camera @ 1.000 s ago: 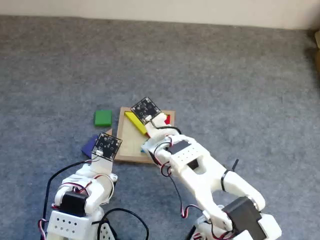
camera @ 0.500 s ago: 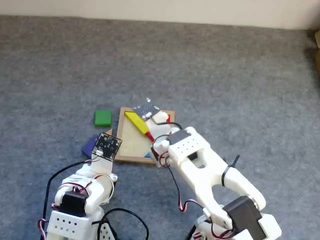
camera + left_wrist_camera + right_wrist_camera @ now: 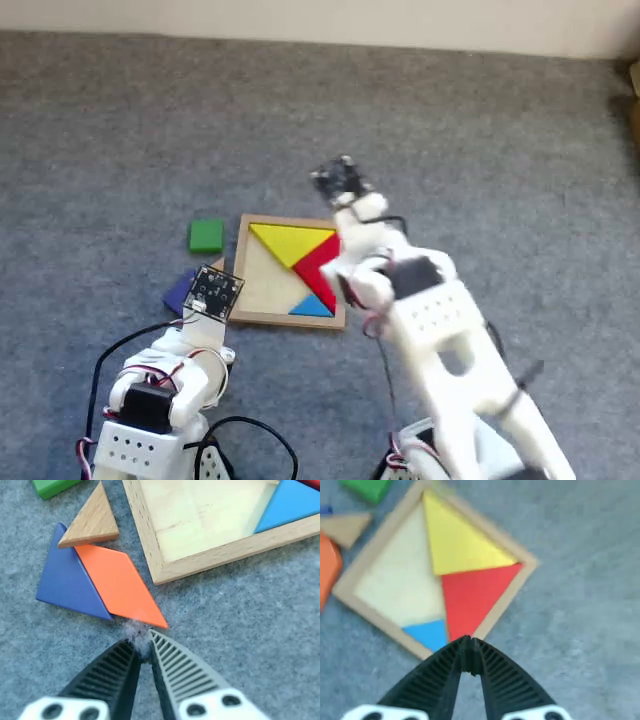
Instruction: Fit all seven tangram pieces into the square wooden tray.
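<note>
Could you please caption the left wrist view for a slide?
Left gripper, shut, by the orange parallelogram, blue triangle and wooden triangle lying outside the tray.

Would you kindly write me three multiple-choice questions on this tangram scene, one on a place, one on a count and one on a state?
1. Where does the orange parallelogram piece lie? A) inside the square wooden tray B) held in the air C) on the grey carpet beside the tray, against the dark blue triangle piece
2. How many pieces lie inside the tray? A) three B) five C) seven
3. How is the right gripper? A) open B) shut on a piece C) shut, holding nothing
Answers: 1 C, it lies flat on the carpet, edge to edge with that triangle; 2 A, a yellow triangle, a red triangle and a light blue triangle; 3 C, its jaws meet with nothing between.
</note>
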